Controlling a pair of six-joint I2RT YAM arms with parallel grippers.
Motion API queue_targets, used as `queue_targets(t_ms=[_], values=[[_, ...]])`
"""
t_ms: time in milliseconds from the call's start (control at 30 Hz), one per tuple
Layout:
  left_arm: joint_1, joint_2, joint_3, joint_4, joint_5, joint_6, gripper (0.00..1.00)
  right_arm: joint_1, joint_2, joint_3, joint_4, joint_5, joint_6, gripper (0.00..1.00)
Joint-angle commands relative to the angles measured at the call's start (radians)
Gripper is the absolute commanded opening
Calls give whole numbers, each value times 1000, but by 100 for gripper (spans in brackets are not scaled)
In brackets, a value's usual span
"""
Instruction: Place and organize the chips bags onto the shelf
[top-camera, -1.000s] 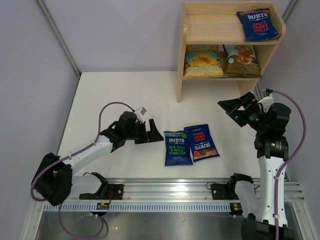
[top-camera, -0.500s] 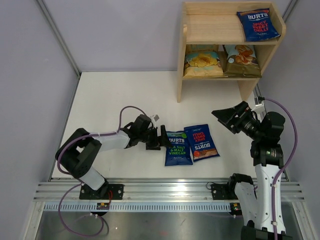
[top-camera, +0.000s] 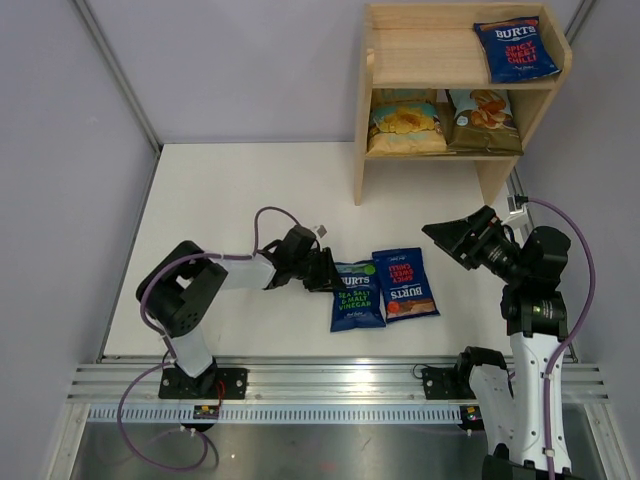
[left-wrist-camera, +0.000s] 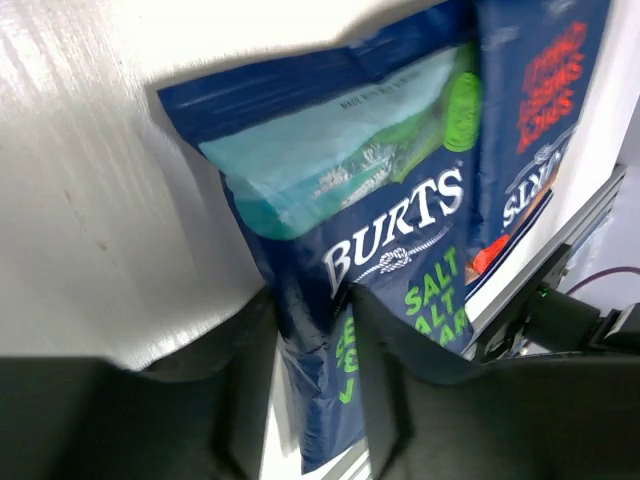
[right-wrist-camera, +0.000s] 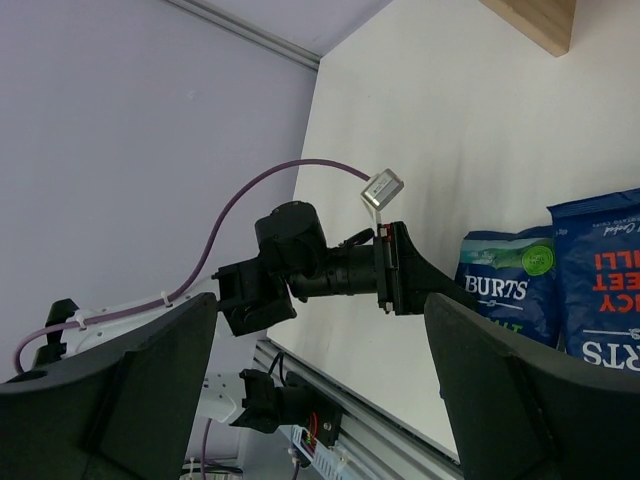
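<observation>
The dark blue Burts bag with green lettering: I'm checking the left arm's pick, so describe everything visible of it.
The dark blue, glossy, crinkly bag reads BURTS in white and SEA SALT & MALT VINEGAR in green, under a teal picture and green badge. It lies face up on the white tabletop, right edge against a red-lettered Burts bag. Its left edge looks pinched between the left gripper's black fingers.

Framed by nearly closed fingers (right-wrist-camera: 110, 400), the left gripper (right-wrist-camera: 425, 290) is sitting at the green bag's (right-wrist-camera: 500, 285) edge, the red bag (right-wrist-camera: 600, 280) lying alongside.
</observation>
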Motion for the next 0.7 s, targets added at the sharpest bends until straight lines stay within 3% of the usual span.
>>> queue_targets(t_ms=[0,233,433,667], values=[[-6,29,1,0,-80,-3,29,9,-11,17,14,-24,-10,92],[-6,-117,-80,15,-195,-53,0,9,-6,-7,22,-16,-21,92],[2,-272,-124,-14,-313,-106,0,10,16,-90,90,-33,7,91],[11,-441,-121,-33,-374,-163,0,79,75,-303,450,-67,250,89]])
